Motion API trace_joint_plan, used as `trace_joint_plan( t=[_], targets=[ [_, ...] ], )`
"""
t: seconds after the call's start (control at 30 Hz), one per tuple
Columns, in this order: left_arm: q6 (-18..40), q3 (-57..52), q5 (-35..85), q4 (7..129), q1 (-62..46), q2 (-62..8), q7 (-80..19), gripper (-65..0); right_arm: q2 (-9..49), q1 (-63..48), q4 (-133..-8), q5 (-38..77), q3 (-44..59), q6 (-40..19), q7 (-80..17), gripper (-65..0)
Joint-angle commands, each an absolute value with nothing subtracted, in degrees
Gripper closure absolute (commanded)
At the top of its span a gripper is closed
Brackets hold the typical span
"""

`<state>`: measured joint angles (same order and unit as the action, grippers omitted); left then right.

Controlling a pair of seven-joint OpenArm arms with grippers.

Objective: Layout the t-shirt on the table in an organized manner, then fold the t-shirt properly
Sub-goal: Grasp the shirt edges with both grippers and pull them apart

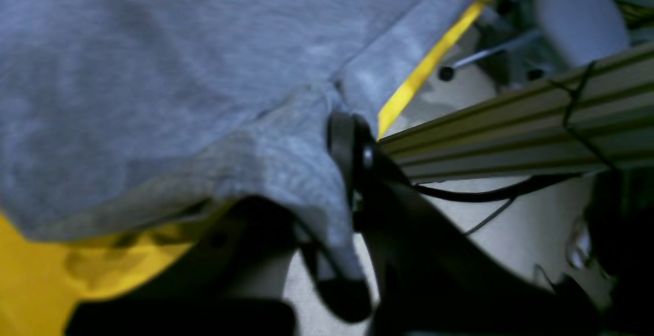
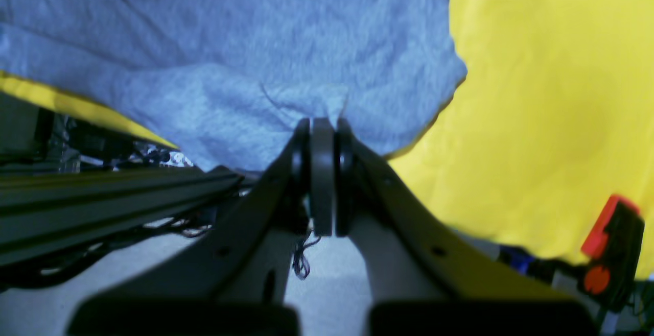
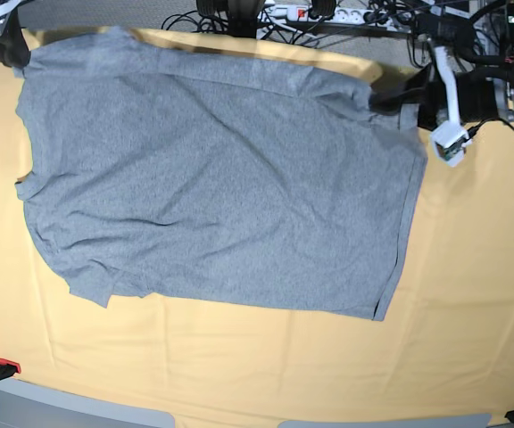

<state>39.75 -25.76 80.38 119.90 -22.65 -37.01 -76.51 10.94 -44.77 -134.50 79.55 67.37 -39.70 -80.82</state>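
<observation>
Base view: a large heather-grey short-sleeved cotton t-shirt (image 3: 212, 187) lies spread across the wide table draped in pale yellow-orange, slightly wrinkled cloth (image 3: 471, 294), plain side up, lettering not visible.
Shirt position: towards the far edge of the table, mostly flat, with soft creases across the body and one sleeve rumpled at the near left of this view.
Left gripper (image 1: 352, 172): black jaws pressed together on a bunched corner of the grey fabric, at the far right of the base view, just beside the table's far edge.
Right gripper (image 2: 322, 172): black jaws also pinched together, a small pucker of shirt edge caught at the tips; in the base view it sits at the far left corner, partly cut off by the frame, so its exact hold is probably on the shoulder or sleeve.
Step in hand: judged to be the folding stage, both far corners held and lifted, being carried over the body towards the near side.
Doing it well: keep both pinches firm, draw the two corners apart evenly to take up slack, and lower them level so the far edge lands straight across the body.
Risk: uneven pull could skew the hem or drag fabric over the far edge.
</observation>
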Motion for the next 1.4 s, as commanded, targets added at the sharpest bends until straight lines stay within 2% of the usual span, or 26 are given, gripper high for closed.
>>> trace_joint_plan(
  t=[0.0, 0.27, 0.53, 0.8, 1.17, 1.37],
  targets=[
    [40.0, -25.7, 79.8, 120.5, -21.7, -37.9, -74.9, 0.0, 11.7, -44.8, -135.0, 80.4, 67.8, -40.0, -79.2, 0.0],
    [40.0, -25.3, 73.5, 120.5, -16.1, -37.9, -72.6, 0.0, 16.9, -41.1, -127.0, 80.4, 62.8, -40.0, -79.3, 0.0],
    [40.0, -25.3, 64.5, 119.5, -15.4, -37.9, -65.4, 0.0, 21.1, -34.2, -120.2, 77.4, 56.5, -40.0, -79.0, 0.0],
    [40.0, -25.3, 64.5, 112.8, -14.7, -37.9, -65.6, 0.0, 23.0, -29.1, -114.7, 71.1, 50.1, -40.0, -75.8, 0.0],
    [40.0, -25.2, 67.2, 103.6, -10.7, -37.9, -64.5, 0.0, 24.0, -24.2, -114.2, 60.8, 42.2, -40.0, -70.4, 0.0],
    [40.0, -25.1, 68.0, 102.9, -8.5, -37.9, -64.5, 0.0, 24.0, -23.9, -114.2, 50.4, 38.0, -40.0, -63.7, 0.0]
  ],
)
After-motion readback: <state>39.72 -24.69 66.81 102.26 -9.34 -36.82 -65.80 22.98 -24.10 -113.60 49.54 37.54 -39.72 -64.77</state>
